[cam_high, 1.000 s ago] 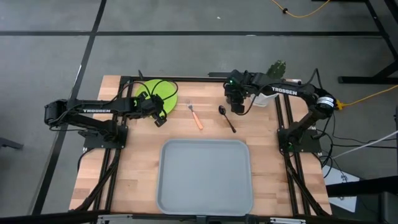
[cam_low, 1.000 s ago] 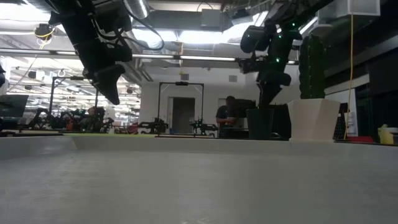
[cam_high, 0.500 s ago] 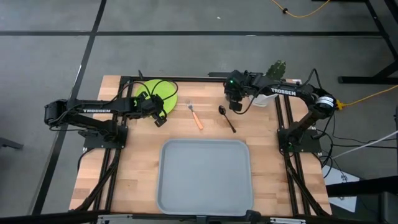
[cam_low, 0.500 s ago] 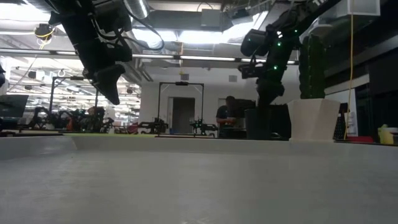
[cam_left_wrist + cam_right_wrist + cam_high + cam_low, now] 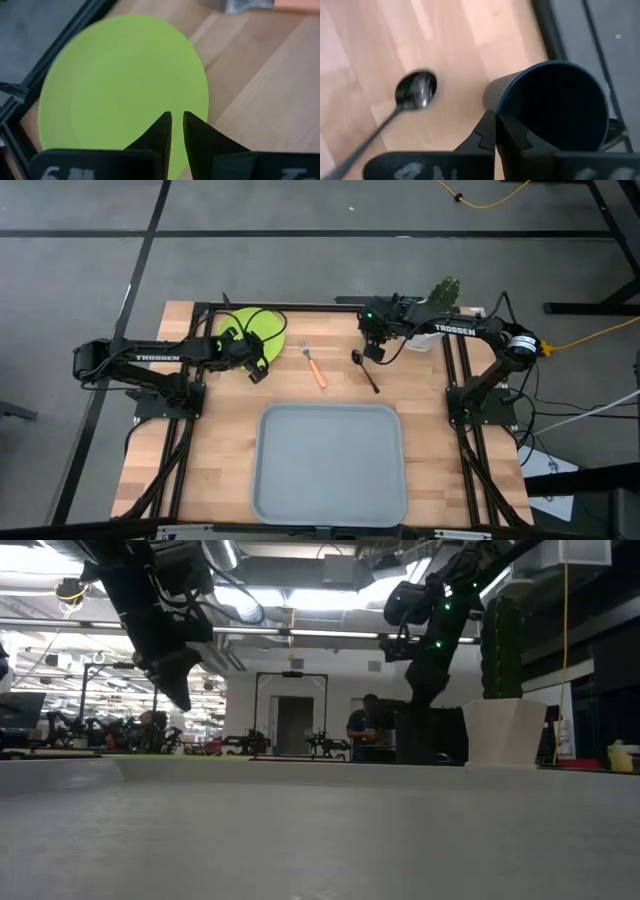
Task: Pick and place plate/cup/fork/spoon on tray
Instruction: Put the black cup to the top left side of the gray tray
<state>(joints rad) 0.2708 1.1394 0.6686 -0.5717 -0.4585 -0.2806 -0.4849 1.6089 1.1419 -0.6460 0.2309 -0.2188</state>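
The lime-green plate (image 5: 255,328) lies flat at the table's far left. My left gripper (image 5: 177,116) hangs above its near rim, shut to a thin slit and raised clear of the table (image 5: 180,690). The black cup (image 5: 555,110) stands on the table at the far right (image 5: 412,740), with my right gripper (image 5: 496,117) shut on its rim. The dark spoon (image 5: 365,370) lies just left of the cup. The orange-handled fork (image 5: 315,367) lies further left. The grey-blue tray (image 5: 330,465) sits at the near middle. My right gripper pinches the cup's wall at the rim (image 5: 501,102) on the side toward the spoon, one finger inside the cup and one outside. The fingers come down from above, slanting a little. The cup's base rests on the table.
A white pot (image 5: 505,730) holding a green cactus (image 5: 445,288) stands at the far right corner, just to the right of the cup. The table's black frame rails run along the far edge and both sides. Bare wood lies between the tray and the cutlery.
My right gripper has shut on the cup's rim and leaned over a little at the wrist. The cup stays on the table.
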